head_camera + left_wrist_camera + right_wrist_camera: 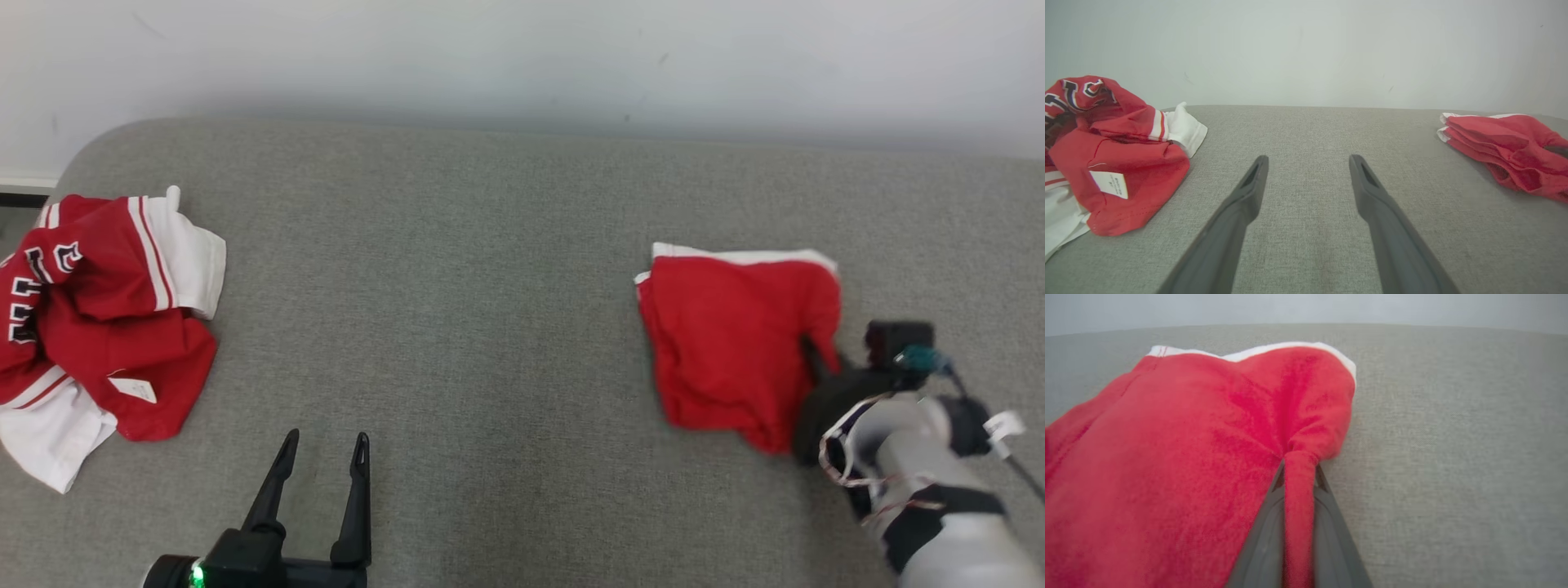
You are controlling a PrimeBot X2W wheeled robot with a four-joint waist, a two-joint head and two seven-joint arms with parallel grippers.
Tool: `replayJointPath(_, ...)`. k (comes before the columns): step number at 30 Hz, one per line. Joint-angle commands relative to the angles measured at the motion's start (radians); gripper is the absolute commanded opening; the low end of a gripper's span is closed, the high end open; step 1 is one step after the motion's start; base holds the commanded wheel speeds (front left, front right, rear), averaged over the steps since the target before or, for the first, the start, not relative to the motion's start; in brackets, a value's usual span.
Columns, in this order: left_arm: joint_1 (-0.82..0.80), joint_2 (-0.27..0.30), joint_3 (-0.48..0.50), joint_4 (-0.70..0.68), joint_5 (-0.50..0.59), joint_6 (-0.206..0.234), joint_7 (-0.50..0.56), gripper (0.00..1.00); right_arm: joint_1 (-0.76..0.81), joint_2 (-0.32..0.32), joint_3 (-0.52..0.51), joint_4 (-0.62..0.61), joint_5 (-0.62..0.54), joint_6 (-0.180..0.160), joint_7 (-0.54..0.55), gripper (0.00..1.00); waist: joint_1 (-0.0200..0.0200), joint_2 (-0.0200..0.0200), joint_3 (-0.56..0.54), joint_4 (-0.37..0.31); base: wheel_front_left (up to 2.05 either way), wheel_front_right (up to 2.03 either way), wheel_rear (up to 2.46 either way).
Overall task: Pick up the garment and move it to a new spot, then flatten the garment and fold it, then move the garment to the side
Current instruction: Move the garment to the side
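A folded red garment (735, 343) with a white edge lies at the right of the grey cushioned surface (490, 286). My right gripper (816, 355) is shut on a pinched fold at its right edge; in the right wrist view that fold of the garment (1208, 457) runs squeezed between the two fingers (1327, 514) of the right gripper (1298, 477). My left gripper (324, 457) hovers open over bare surface at the lower left, nothing between its fingers. From the left wrist, the left gripper (1308, 171) points across the surface with the folded garment (1506, 147) far to its right.
A crumpled red and white jersey (98, 327) with lettering and a white label lies at the left edge, close to my left gripper; the left wrist view has the jersey (1114, 155) at its left. A pale wall (522, 57) runs behind the surface.
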Motion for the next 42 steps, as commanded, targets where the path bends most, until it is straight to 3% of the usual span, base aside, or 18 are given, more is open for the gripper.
replayJointPath(1,-0.016,0.000,0.002,-0.004,0.008,-0.003,-0.003,1.00,-0.022,-0.022,0.006,-0.003,-0.003,-0.003,-0.001,0.00,0.0000,-0.0001,0.012,-0.011,0.00,0.00,0.00)
replayJointPath(15,-0.083,0.001,0.018,-0.038,0.035,-0.013,-0.003,1.00,-0.213,-0.365,0.332,-0.088,0.035,-0.003,0.170,0.00,0.0000,-0.0001,0.152,-0.094,0.00,0.00,0.00)
replayJointPath(25,-0.163,0.014,0.011,-0.106,0.066,-0.030,-0.003,1.00,-0.335,-0.549,0.522,-0.132,0.112,-0.003,0.210,0.00,0.0000,-0.0001,0.260,-0.125,0.00,0.00,0.00)
replayJointPath(31,-0.185,0.023,0.001,-0.144,0.073,-0.032,-0.003,1.00,-0.392,-0.614,0.576,-0.107,0.127,-0.003,0.202,0.00,0.0000,-0.0001,0.294,-0.118,0.00,0.00,0.00)
replayJointPath(42,-0.157,0.036,0.005,-0.179,0.077,-0.035,-0.003,1.00,-0.464,-0.667,0.664,-0.059,0.076,-0.003,0.181,0.00,0.0000,-0.0001,0.309,-0.105,0.00,0.00,0.00)
